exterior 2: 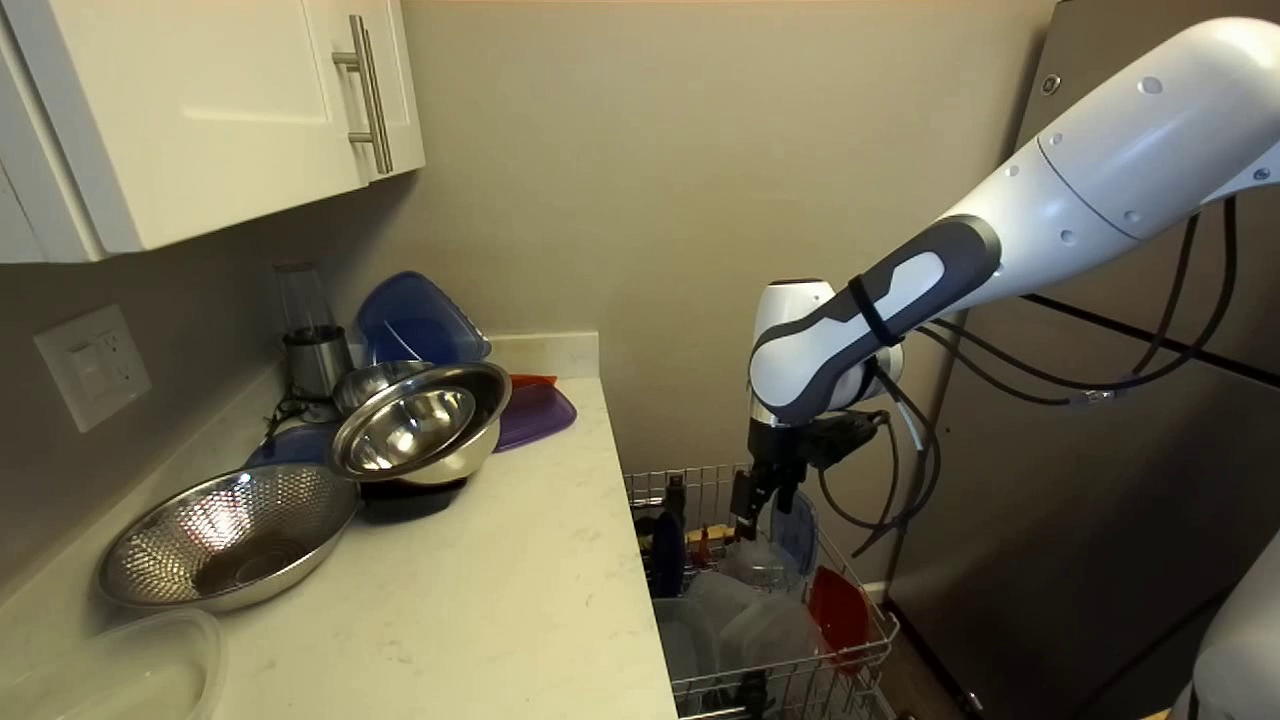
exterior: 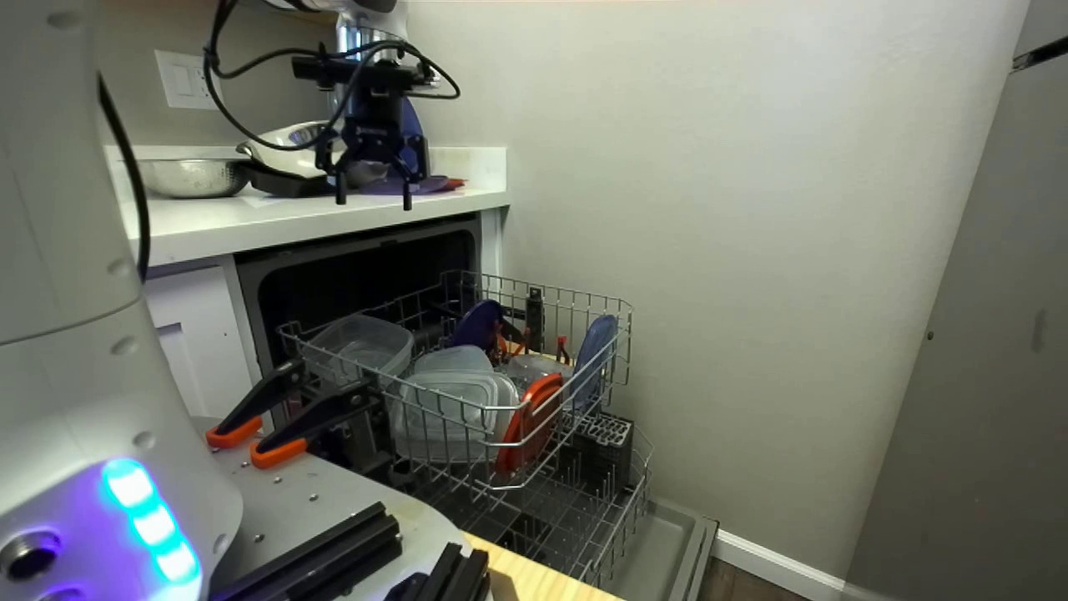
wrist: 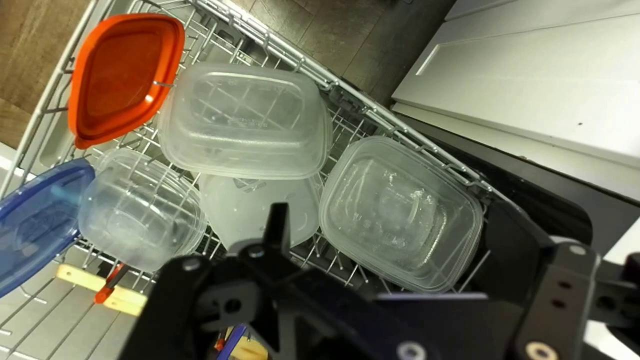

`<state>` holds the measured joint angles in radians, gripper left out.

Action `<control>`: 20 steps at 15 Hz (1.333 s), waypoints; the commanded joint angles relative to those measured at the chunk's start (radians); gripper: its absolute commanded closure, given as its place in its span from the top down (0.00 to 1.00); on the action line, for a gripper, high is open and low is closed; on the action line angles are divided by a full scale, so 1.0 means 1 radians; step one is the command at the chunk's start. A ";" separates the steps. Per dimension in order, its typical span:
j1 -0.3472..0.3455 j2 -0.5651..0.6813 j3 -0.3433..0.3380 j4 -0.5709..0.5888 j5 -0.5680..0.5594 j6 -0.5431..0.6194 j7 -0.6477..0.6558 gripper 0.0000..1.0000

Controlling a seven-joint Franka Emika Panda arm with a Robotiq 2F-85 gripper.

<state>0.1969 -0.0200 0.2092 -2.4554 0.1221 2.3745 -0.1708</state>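
My gripper (exterior: 374, 199) is open and empty, its fingers pointing down, above the upper dishwasher rack (exterior: 622, 305). It also shows in an exterior view (exterior 2: 765, 520). In the wrist view its dark fingers stand apart at the bottom, over an open clear container (wrist: 395, 215). An upturned clear container (wrist: 245, 120) lies beside it, partly over another translucent piece (wrist: 265, 205). A smaller clear container (wrist: 142, 210) sits further left. An orange lid (wrist: 127, 80) and a blue lid (wrist: 40, 225) stand at the rack's edge. A dark blue round piece (exterior: 477, 325) stands at the back.
A white counter (exterior 2: 520, 580) bears a metal colander (exterior 2: 235, 540), metal bowls (exterior 2: 420, 425), a purple lid (exterior 2: 535, 412) and a large blue piece (exterior 2: 420, 320). A lower rack (exterior: 551, 509) is pulled out below. A wall (exterior: 751, 250) stands behind. Orange-tipped clamps (exterior: 313, 426) stand near the robot base.
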 commanded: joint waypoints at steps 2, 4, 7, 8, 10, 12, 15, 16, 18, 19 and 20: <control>0.007 0.118 0.002 -0.001 -0.092 0.153 0.041 1.00; 0.014 0.188 0.007 -0.006 -0.102 0.259 0.043 1.00; 0.019 0.281 0.007 0.002 -0.122 0.371 0.062 1.00; 0.020 0.304 0.009 0.000 -0.118 0.408 0.066 1.00; 0.024 0.350 0.010 0.004 -0.116 0.463 0.070 1.00; 0.034 0.396 0.007 0.016 -0.125 0.504 0.078 1.00; 0.110 0.456 -0.072 0.031 -0.192 0.607 0.167 1.00; 0.135 0.476 -0.099 0.041 -0.207 0.627 0.190 1.00; 0.167 0.529 -0.135 0.077 -0.217 0.645 0.218 1.00; 0.175 0.558 -0.143 0.098 -0.212 0.651 0.223 1.00; 0.179 0.584 -0.145 0.119 -0.205 0.656 0.226 1.00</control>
<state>0.3493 0.4882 0.0926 -2.3890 -0.0620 2.9921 0.0065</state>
